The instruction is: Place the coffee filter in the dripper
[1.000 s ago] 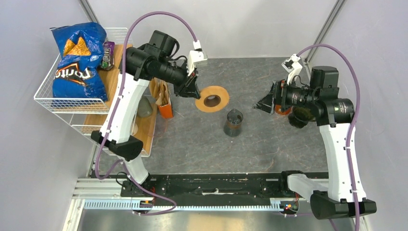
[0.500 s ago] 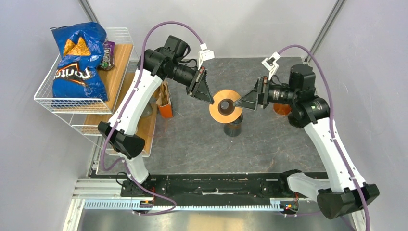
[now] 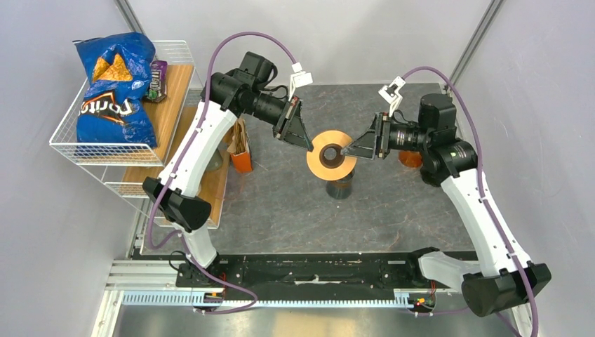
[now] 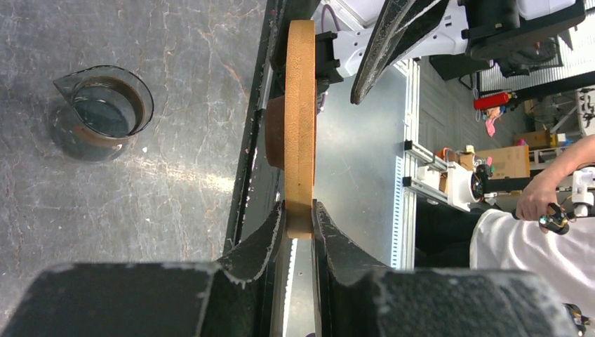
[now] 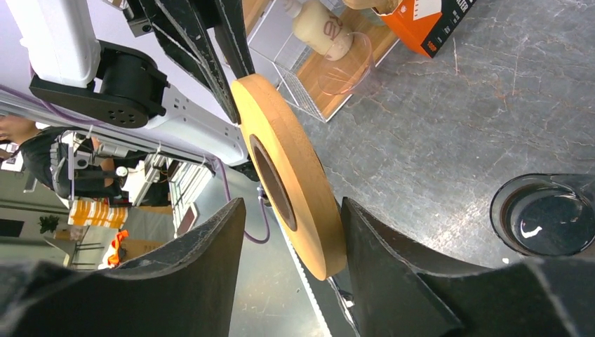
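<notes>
Gray stone table (image 3: 281, 203) underneath, with a glass pot (image 3: 340, 186) in the middle. High above the table, pinched tight by its edge in the left gripper (image 4: 298, 208): a round wooden dripper (image 3: 317, 163). Spread wide around the dripper's other edge, touching or not hard to tell: the right gripper (image 5: 292, 214).
</notes>
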`<state>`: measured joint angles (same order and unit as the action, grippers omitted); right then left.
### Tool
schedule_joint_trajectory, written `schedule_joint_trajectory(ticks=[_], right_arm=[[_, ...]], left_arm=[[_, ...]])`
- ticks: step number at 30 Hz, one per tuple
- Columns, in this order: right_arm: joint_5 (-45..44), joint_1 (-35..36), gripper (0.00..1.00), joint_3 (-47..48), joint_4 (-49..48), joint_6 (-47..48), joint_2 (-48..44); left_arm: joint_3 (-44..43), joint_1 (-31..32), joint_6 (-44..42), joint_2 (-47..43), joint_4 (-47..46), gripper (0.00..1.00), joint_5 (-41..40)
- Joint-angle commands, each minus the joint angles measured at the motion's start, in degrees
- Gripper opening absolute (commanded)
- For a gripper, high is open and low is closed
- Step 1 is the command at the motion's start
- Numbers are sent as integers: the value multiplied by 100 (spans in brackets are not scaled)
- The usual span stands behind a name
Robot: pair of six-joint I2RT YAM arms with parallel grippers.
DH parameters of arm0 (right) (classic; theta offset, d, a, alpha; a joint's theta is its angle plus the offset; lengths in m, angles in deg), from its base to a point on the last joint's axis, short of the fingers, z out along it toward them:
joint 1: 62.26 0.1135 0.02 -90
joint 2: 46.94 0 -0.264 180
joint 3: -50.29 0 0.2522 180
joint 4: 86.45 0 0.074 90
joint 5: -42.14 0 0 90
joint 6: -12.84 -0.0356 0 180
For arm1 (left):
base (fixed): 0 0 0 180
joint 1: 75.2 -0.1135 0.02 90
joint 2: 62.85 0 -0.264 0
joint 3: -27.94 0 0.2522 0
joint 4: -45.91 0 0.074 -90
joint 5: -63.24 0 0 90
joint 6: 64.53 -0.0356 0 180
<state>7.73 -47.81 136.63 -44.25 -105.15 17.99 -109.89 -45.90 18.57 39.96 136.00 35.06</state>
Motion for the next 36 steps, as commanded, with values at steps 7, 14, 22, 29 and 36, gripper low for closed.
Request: schedule_joint_trajectory(ticks=[7,14,22,29,36], right_arm=[[525,-349,46,266,470,194,-244],[658,-346,0,151,-362,-853,-250],[1020,-1062,0,-416,-171,-1305,-311],[1724,-1684,0,-863,-199,-1100,432],[1885,-1780,0,-1180,51,-277,1184]], left_arm=[[-44,-99,145,-184,-138,2,445],[55,-5,318,-199,-307,2,441],[417,-523,1199,-663,-1322,91,-477],[310,-706,706,-1063,-1608,94,-1110],[376,-695,383,-1247,-1981,95,-1539]])
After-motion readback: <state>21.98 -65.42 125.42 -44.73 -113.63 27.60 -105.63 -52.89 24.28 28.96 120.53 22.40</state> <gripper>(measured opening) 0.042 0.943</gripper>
